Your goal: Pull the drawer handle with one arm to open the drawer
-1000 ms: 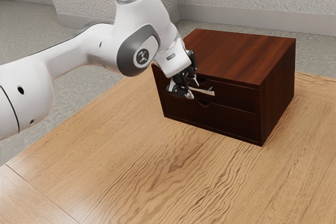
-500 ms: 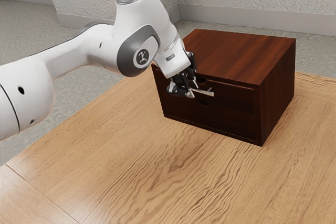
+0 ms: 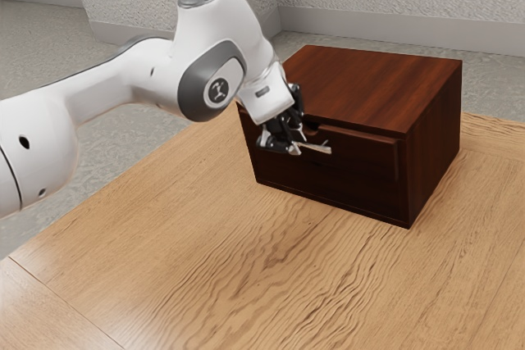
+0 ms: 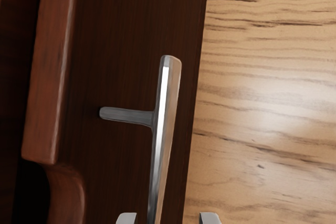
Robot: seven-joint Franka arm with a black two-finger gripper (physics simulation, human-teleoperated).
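pincer (image 3: pixel 294 147) around one handle (image 4: pixel 164 140), two drawers (image 3: pixel 361 152)

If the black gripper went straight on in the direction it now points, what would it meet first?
Most likely the silver metal bar handle, which lies right ahead of the black gripper; just behind it is the dark wooden drawer front. Depth is hard to judge.
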